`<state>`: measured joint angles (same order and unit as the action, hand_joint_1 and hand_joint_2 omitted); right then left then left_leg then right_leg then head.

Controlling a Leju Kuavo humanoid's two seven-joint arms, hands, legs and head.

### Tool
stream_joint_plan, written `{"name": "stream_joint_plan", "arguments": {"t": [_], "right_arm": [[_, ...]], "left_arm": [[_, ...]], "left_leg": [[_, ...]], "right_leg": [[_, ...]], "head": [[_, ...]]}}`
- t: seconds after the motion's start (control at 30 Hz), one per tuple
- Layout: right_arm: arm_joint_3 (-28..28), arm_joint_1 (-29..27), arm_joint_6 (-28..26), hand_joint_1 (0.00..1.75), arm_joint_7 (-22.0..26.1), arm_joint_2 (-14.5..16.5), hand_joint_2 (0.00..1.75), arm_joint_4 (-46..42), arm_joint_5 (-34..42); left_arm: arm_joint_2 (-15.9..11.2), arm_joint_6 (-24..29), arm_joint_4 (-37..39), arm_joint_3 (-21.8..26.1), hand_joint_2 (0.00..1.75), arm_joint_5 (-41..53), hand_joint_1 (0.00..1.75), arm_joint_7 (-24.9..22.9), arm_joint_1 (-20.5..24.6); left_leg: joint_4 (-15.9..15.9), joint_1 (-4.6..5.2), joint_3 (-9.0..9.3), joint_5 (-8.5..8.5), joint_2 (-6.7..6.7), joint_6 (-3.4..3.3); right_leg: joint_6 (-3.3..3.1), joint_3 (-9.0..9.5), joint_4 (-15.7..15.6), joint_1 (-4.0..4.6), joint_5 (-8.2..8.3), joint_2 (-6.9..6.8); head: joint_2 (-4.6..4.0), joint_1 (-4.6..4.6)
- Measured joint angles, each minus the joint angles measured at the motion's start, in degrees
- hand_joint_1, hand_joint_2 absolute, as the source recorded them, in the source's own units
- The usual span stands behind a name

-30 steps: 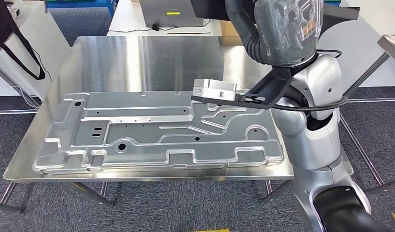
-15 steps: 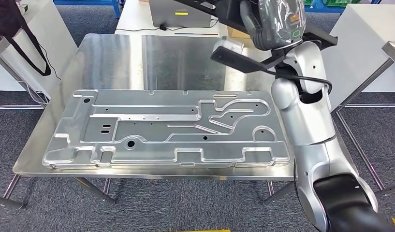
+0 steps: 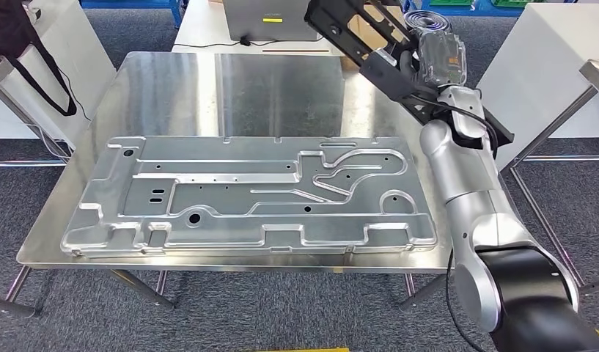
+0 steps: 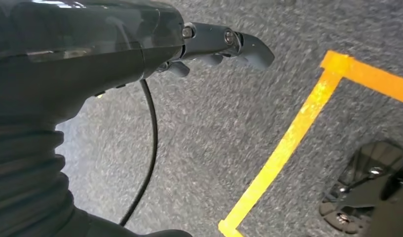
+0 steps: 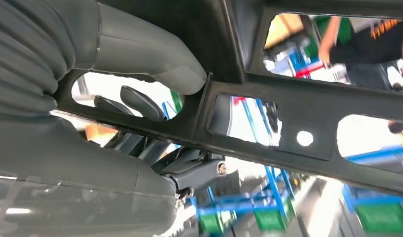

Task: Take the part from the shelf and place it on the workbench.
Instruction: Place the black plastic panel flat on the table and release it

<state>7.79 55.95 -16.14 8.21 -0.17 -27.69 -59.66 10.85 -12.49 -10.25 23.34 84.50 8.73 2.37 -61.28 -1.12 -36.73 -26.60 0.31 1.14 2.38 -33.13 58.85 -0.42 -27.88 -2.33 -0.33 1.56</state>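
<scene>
At the far left edge of the head view a dark bag point(image 3: 17, 44) with a hanging strap leans by a white surface, cut off by the frame. The steel workbench point(image 3: 171, 88) spans the middle, and on it lies a large flat machined metal panel point(image 3: 245, 194) with raised ribs and holes, resting flat and covering most of the near half of the top. Behind the bench a grey laptop with a yellow label point(image 3: 263, 18) is cropped by the upper edge. To the right, the right arm rises high over the bench's far right corner, and the right hand point(image 3: 399, 62) grips a black frame-like part point(image 3: 347, 29) with open cut-outs (its upper end runs out of the picture). In the right wrist view the black part point(image 5: 298, 98) crosses in front of the fingers point(image 5: 140, 101), which are curled against it. The left hand point(image 4: 224, 44) hangs over grey carpet near a yellow floor line point(image 4: 288, 143), fingers extended and holding nothing.
</scene>
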Motion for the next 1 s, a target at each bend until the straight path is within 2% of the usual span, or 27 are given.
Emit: {"name": "stream_joint_plan", "arguments": {"t": [0.27,0.6,0.73,1.0], "right_arm": [[-1.15,-2.27,-1.14,1.75,1.83,5.84,1.75,4.49,-1.98],[0.94,-5.71,-0.24,1.75,5.39,14.08,1.75,5.97,-5.80],[1.45,-7.08,0.42,1.75,5.56,15.63,1.75,6.27,-5.69],[1.44,-8.35,1.83,1.75,5.81,16.26,1.75,6.64,-4.19]], "left_arm": [[0.40,0.74,0.00,-0.15,1.75,-0.60,0.00,-3.12,0.73],[0.40,1.22,0.00,0.41,1.75,-3.18,0.00,-2.94,1.24],[0.40,1.29,0.00,0.72,1.75,-3.71,0.00,-2.94,1.34],[0.40,1.51,0.00,1.89,1.75,-4.75,0.00,-3.04,1.33]], "left_leg": [[0.06,-0.06,-0.03,0.00,0.08,0.01],[0.06,-0.13,-0.12,0.01,0.07,0.02],[0.06,-0.13,-0.13,0.01,0.06,0.02],[0.06,-0.13,-0.14,0.01,0.05,0.02]], "right_leg": [[-0.04,-0.11,0.05,0.06,-0.03,0.03],[-0.10,-0.21,0.10,0.13,-0.06,0.03],[-0.11,-0.21,0.10,0.13,-0.07,0.02],[-0.11,-0.21,0.10,0.13,-0.07,0.03]], "head": [[0.00,0.00],[0.00,-0.01],[0.01,0.00],[0.00,-0.01]]}}
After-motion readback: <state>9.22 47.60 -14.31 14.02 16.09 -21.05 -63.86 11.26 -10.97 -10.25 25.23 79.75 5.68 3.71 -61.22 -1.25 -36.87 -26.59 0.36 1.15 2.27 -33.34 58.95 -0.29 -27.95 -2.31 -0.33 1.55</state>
